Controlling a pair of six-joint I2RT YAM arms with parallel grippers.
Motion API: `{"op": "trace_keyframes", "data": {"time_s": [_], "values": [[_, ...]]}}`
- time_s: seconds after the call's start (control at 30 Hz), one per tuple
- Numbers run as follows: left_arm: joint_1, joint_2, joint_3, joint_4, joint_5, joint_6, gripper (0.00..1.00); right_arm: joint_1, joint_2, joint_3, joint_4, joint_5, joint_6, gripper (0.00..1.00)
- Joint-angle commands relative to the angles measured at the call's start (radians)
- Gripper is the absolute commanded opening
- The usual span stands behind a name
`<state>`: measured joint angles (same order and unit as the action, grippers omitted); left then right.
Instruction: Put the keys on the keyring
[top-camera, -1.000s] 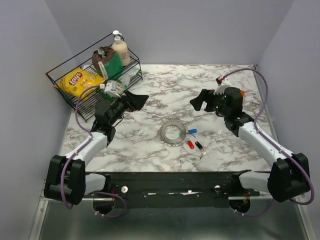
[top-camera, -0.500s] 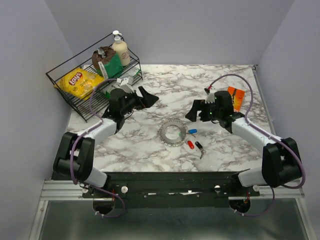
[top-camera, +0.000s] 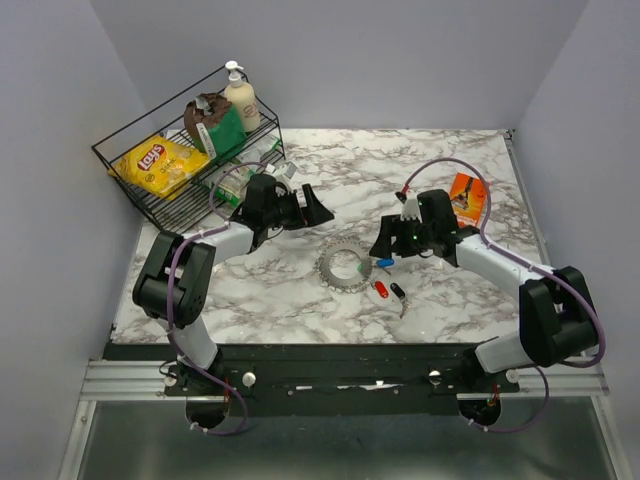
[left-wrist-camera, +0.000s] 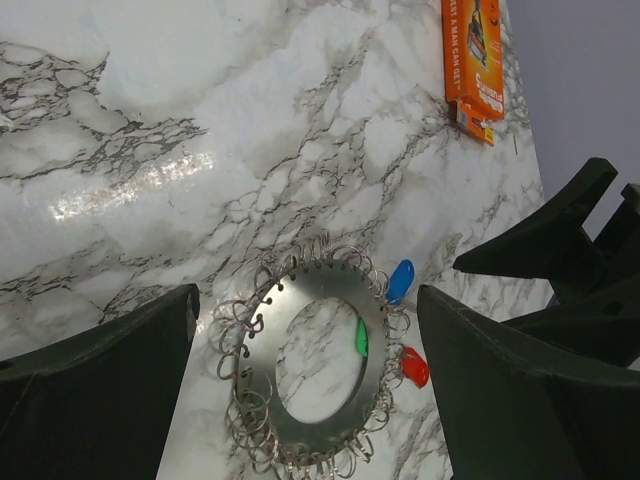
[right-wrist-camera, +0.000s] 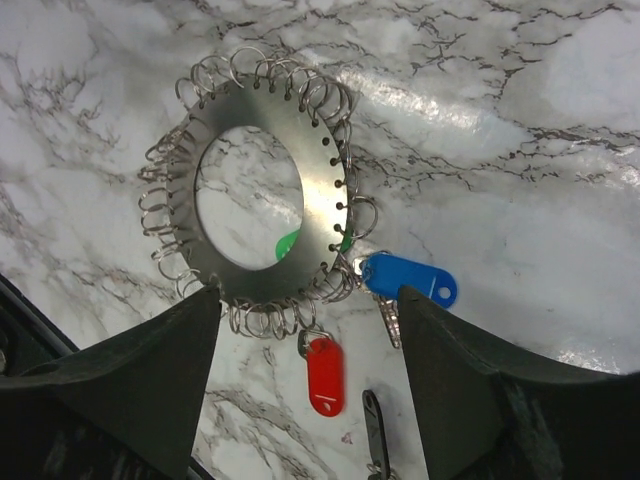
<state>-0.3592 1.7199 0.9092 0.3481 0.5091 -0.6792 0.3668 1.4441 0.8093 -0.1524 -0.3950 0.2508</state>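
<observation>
Keyring (top-camera: 328, 268) near left hand (top-camera: 318, 205) and right hand (top-camera: 383, 240), both spread wide, empty; orange box (top-camera: 467, 197) well apart.

The left arm (top-camera: 228, 240) and right arm (top-camera: 492, 262) have white shells and bulky black joints. Purple cables (top-camera: 445, 161) loop along both. The left hand (top-camera: 313, 207) and right hand (top-camera: 384, 242) have matt black, wedge-shaped fingers (left-wrist-camera: 95, 400).
</observation>
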Motion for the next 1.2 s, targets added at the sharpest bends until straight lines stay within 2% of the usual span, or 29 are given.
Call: {"op": "trace_keyframes", "data": {"time_s": [0.0,0.23,0.5,0.83,0.97,1.17], "values": [[-0.017,-0.031,0.023,-0.040,-0.001,0.049,0.99,0.012,0.016,-0.015,-0.082,-0.062,-0.036,0.75],[-0.029,-0.060,0.019,-0.026,0.002,0.064,0.99,0.061,0.038,-0.012,-0.131,-0.059,-0.033,0.66],[-0.030,-0.063,0.022,-0.015,0.017,0.061,0.99,0.147,0.107,0.039,-0.226,0.119,-0.031,0.55],[-0.034,-0.089,0.008,0.000,0.016,0.069,0.99,0.159,0.136,0.060,-0.246,0.192,-0.028,0.49],[-0.034,-0.089,0.010,0.000,0.014,0.069,0.99,0.162,0.142,0.064,-0.245,0.189,-0.033,0.44],[-0.034,-0.092,0.011,-0.001,0.014,0.073,0.99,0.173,0.145,0.067,-0.225,0.160,-0.044,0.43]]}}
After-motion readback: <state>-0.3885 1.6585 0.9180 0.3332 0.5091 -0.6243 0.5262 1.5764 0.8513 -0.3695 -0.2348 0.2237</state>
